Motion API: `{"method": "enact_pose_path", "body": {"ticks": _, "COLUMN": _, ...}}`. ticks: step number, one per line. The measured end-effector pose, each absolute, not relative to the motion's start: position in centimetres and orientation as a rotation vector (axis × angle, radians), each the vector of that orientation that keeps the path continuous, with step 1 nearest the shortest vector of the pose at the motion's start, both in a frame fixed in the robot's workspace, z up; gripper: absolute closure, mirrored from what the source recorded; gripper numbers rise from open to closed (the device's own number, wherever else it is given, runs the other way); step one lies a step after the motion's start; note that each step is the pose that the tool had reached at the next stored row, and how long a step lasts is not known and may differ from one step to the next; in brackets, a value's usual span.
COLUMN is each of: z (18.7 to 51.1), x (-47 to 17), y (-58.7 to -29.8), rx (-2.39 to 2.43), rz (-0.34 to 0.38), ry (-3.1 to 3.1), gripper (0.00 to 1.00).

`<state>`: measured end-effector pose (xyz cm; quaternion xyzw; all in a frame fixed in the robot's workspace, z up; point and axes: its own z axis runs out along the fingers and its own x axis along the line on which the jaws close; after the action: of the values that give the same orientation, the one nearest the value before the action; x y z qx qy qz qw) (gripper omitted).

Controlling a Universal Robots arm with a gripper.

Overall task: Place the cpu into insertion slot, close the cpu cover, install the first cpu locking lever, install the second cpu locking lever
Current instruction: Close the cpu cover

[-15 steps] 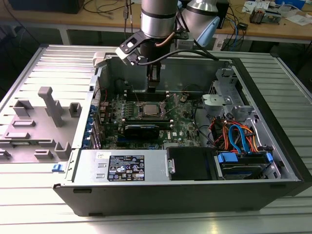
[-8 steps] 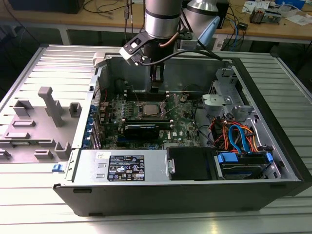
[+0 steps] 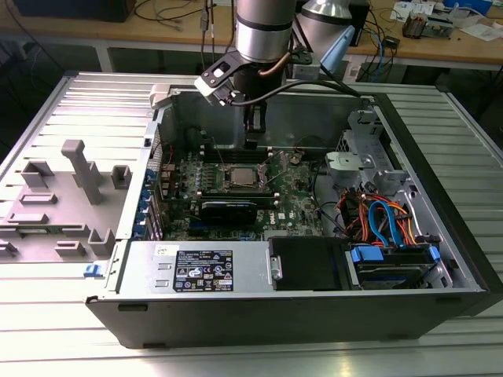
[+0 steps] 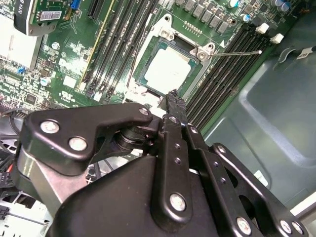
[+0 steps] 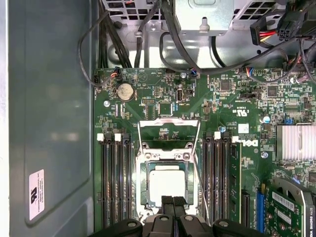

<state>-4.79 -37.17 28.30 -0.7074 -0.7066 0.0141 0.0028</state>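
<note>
The cpu (image 5: pixel 168 181) (image 4: pixel 168 66) lies flat in the insertion slot (image 5: pixel 143 170), silvery top up, in both wrist views. In the exterior view it sits mid-board (image 3: pixel 238 177). The cpu cover (image 5: pixel 170 121) stands raised at one side of the slot, with the board showing through its window. One thin wire locking lever (image 4: pixel 237 53) sticks out sideways, unlatched. A second wire (image 5: pixel 200 182) runs along the slot's side. My gripper (image 5: pixel 173 200) (image 4: pixel 173 95) hovers over the chip's edge, fingers pressed together with nothing between them. In the exterior view the gripper (image 3: pixel 253 133) hangs above the slot.
Long black memory slots (image 5: pixel 114 182) flank the socket on both sides. A coin battery (image 5: pixel 125 91), a finned heatsink (image 5: pixel 296 143) and cable bundles (image 3: pixel 385 220) lie around it. The case wall (image 5: pixel 49 123) and power supply (image 3: pixel 204 271) hem the board in. A grey fixture (image 3: pixel 78 177) stands outside.
</note>
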Motion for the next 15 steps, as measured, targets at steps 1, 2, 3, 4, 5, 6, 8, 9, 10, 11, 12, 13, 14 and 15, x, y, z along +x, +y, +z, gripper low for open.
{"method": "enact_pose_path", "body": {"ticks": 1, "z": 28.30, "x": -4.77, "y": -37.17, "rx": -2.219, "rz": 0.044, "ry": -2.216, "gripper": 0.89}}
{"method": "enact_pose_path", "body": {"ticks": 2, "z": 28.30, "x": -4.73, "y": -37.17, "rx": -2.218, "rz": 0.044, "ry": -2.216, "gripper": 0.89}}
{"method": "enact_pose_path", "body": {"ticks": 3, "z": 28.29, "x": -4.72, "y": -37.17, "rx": -2.218, "rz": 0.044, "ry": -2.216, "gripper": 0.89}}
{"method": "enact_pose_path", "body": {"ticks": 4, "z": 28.29, "x": -4.71, "y": -37.17, "rx": -2.219, "rz": 0.044, "ry": -2.216, "gripper": 0.89}}
{"method": "enact_pose_path", "body": {"ticks": 5, "z": 28.30, "x": -4.69, "y": -37.17, "rx": -2.218, "rz": 0.044, "ry": -2.216, "gripper": 0.89}}
{"method": "enact_pose_path", "body": {"ticks": 6, "z": 28.29, "x": -4.67, "y": -37.17, "rx": -2.218, "rz": 0.044, "ry": -2.216, "gripper": 0.89}}
{"method": "enact_pose_path", "body": {"ticks": 8, "z": 28.29, "x": -4.63, "y": -37.17, "rx": -2.218, "rz": 0.044, "ry": -2.216, "gripper": 0.89}}
{"method": "enact_pose_path", "body": {"ticks": 9, "z": 28.29, "x": -4.62, "y": -37.17, "rx": -2.218, "rz": 0.044, "ry": -2.216, "gripper": 0.89}}
{"method": "enact_pose_path", "body": {"ticks": 10, "z": 28.29, "x": -4.59, "y": -37.17, "rx": -2.218, "rz": 0.044, "ry": -2.216, "gripper": 0.89}}
{"method": "enact_pose_path", "body": {"ticks": 11, "z": 28.29, "x": -4.56, "y": -37.17, "rx": -2.218, "rz": 0.044, "ry": -2.216, "gripper": 0.89}}
{"method": "enact_pose_path", "body": {"ticks": 12, "z": 28.28, "x": -4.53, "y": -37.17, "rx": -2.218, "rz": 0.044, "ry": -2.216, "gripper": 0.89}}
{"method": "enact_pose_path", "body": {"ticks": 13, "z": 28.28, "x": -4.50, "y": -37.17, "rx": -2.218, "rz": 0.044, "ry": -2.216, "gripper": 0.89}}
{"method": "enact_pose_path", "body": {"ticks": 14, "z": 28.28, "x": -4.47, "y": -37.17, "rx": -2.218, "rz": 0.044, "ry": -2.216, "gripper": 0.89}}
{"method": "enact_pose_path", "body": {"ticks": 15, "z": 28.28, "x": -4.44, "y": -37.17, "rx": -2.218, "rz": 0.044, "ry": -2.216, "gripper": 0.89}}
